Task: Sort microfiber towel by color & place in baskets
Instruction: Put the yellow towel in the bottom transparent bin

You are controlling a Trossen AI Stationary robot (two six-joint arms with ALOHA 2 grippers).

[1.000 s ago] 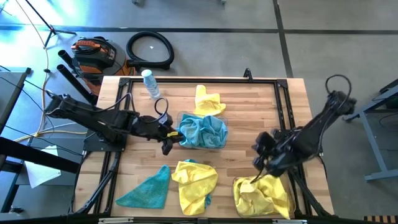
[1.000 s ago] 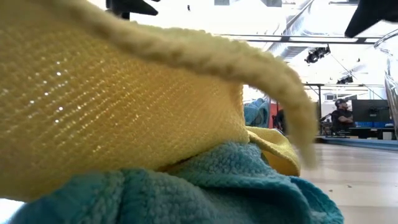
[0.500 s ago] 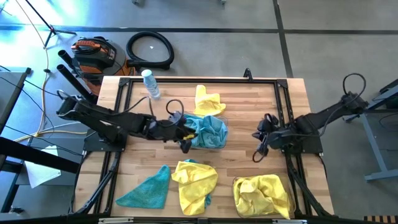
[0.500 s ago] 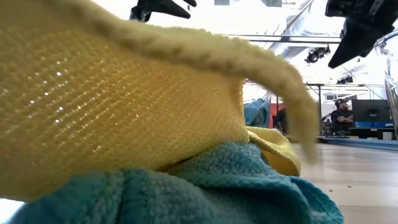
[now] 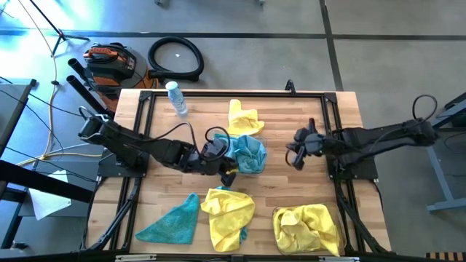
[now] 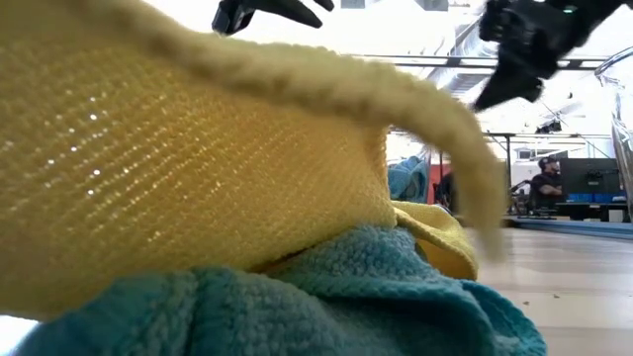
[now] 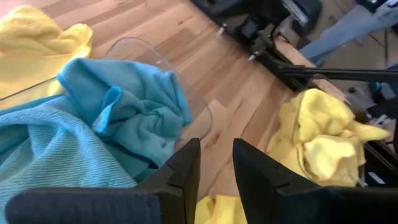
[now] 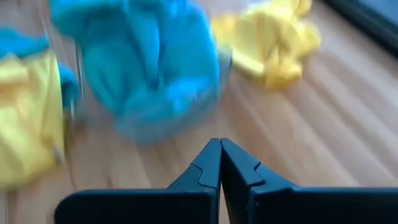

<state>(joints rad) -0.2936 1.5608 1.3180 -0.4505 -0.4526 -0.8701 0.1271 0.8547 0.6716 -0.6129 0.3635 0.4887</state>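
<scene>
Both arms have shifted since a second ago: the left gripper (image 5: 228, 177) has pushed forward along the near edge of the central basket (image 5: 256, 169), and the right gripper (image 5: 297, 156) has moved back from the yellow-filled basket (image 5: 278, 216) and swung inward; nearest the table's front edge lie a loose teal towel (image 5: 170, 223), a yellow towel over a teal one (image 5: 228, 212), and that basket of yellow towels (image 5: 309, 228); the left fingers (image 7: 186, 163) stand slightly apart, empty, beside the teal towels (image 5: 244, 151) heaped in the central basket; right of it the right fingers (image 8: 219, 163) are pressed together, empty; beyond it lie another yellow towel (image 5: 242, 116) and a clear bottle (image 5: 175, 97).
</scene>
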